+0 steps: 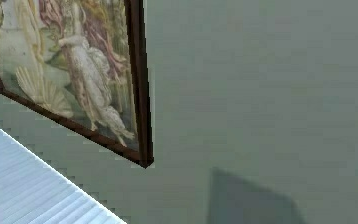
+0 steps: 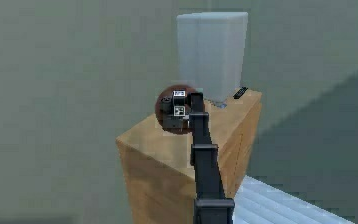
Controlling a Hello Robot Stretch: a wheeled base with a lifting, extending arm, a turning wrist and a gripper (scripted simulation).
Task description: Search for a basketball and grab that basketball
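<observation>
basketball (image 2: 164, 117): reddish-brown ball on the wooden counter (image 2: 152, 170), right at the arm's tip | end effector (image 2: 170, 103): at the ball, honestly can't tell its grip or if it's holding anything | frosted bin (image 2: 212, 50) just behind

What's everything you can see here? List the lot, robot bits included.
painting: one, dark brown frame, on the wall, forward view's left.
wall: one, grey-green, behind the painting.
striped surface: one, pale blue-white, forward view's bottom left.
wooden cabinet: one, light brown, arm side view's middle.
ball: one, reddish-brown, on the cabinet's top.
tall tapered object: one, whitish, back of the cabinet's top; unidentifiable.
small flat item: one, black, by that object's base.
arm: one, dark, rising from the bottom edge.
gripper: one, dark, at the ball; whether it holds anything cannot be told.
</observation>
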